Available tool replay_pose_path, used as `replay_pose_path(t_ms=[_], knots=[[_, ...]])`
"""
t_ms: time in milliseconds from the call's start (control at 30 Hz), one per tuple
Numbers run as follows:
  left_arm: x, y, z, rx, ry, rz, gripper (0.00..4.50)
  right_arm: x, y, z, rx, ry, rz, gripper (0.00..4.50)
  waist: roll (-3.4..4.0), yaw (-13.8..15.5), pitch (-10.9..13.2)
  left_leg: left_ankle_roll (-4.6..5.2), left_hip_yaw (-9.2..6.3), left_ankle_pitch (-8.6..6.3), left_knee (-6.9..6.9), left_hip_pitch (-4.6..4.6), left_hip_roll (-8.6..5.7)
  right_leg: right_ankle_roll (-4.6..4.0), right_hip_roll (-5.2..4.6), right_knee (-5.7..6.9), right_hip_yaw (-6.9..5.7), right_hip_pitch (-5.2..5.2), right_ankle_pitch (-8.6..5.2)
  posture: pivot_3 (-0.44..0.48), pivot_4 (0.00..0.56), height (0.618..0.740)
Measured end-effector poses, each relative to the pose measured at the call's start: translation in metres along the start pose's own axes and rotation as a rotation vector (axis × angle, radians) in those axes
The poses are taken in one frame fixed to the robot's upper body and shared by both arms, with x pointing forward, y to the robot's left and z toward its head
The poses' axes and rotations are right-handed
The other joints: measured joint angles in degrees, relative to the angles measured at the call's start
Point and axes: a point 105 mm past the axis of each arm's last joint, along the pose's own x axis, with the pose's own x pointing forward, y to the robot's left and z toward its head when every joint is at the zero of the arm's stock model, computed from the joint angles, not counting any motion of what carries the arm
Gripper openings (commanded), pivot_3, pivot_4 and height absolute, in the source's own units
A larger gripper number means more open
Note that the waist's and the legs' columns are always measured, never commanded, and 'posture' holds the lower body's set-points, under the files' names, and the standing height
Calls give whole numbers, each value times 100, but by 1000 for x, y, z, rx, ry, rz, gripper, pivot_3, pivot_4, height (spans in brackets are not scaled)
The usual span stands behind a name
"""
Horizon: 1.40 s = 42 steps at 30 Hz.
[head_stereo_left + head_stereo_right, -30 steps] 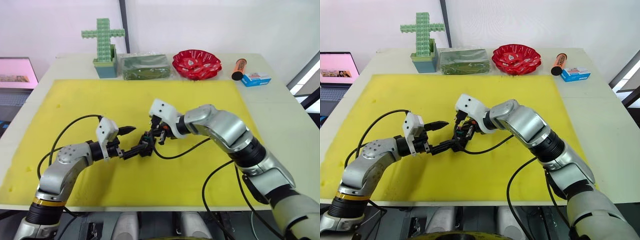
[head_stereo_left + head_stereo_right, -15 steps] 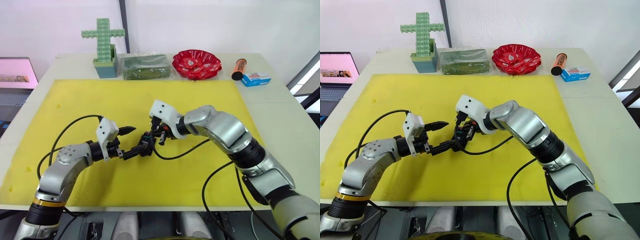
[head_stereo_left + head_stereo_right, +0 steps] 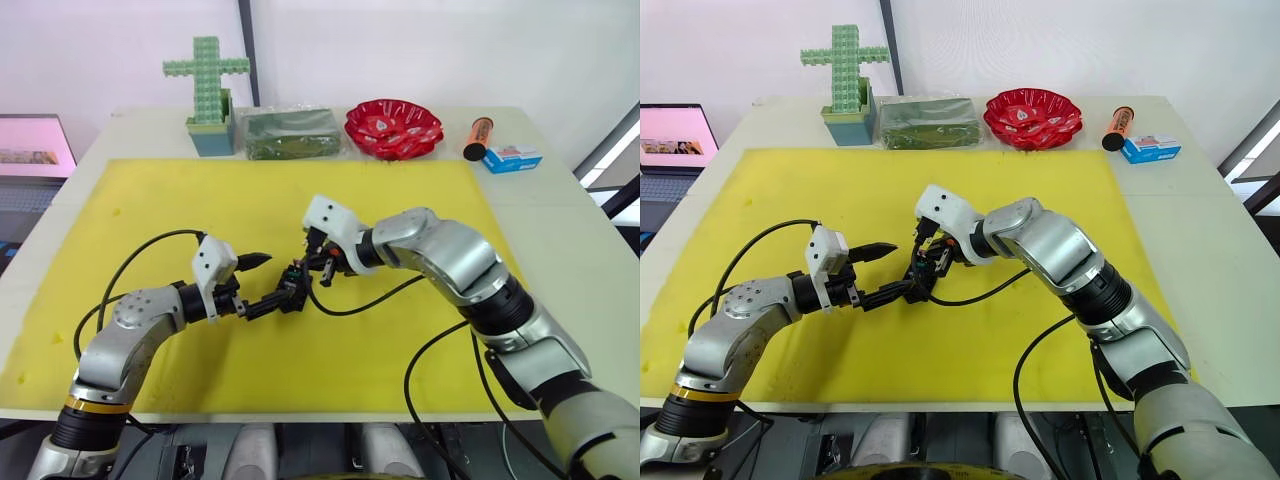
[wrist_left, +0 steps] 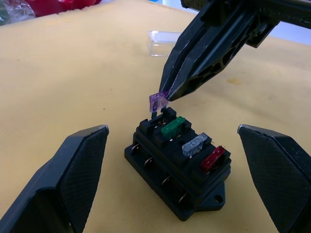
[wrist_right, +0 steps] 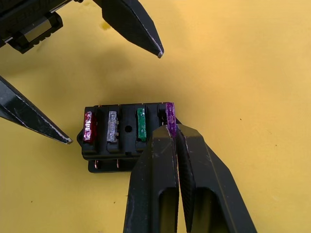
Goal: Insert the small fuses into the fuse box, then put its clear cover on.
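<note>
The black fuse box (image 4: 180,167) lies on the yellow mat, with a green fuse (image 4: 172,128), a grey-white fuse (image 4: 196,144) and a red fuse (image 4: 213,158) seated in its slots. My right gripper (image 5: 174,127) is shut on the purple fuse (image 4: 158,101), which it holds upright over the empty end slot, blades pointing down to it. My left gripper (image 3: 280,277) is open. Its fingers (image 4: 73,170) stand on either side of the box without gripping it. The clear cover (image 4: 165,42) lies on the mat just beyond the box.
The yellow mat (image 3: 400,200) covers most of the table. Along the far edge stand a green cross of blocks (image 3: 207,90), a clear-wrapped green packet (image 3: 292,133), a red bowl (image 3: 393,128), an orange tube (image 3: 478,138) and a blue-and-white carton (image 3: 511,158). Black cables trail from both wrists.
My right gripper has shifted slightly to the right with the purple fuse. The left arm and the fuse box have stayed put.
</note>
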Motion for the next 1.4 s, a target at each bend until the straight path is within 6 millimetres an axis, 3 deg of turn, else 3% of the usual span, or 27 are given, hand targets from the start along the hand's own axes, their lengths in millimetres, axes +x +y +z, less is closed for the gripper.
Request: replay_pose_path(t_ms=[1400], knots=[[-6,2,-5,-10,14,29,4500,9,3,-7,-92,35,-4,97,0,0,0,0,0,0,-1,2,0,-4,-1,0,0,1,-2,0,150,740]])
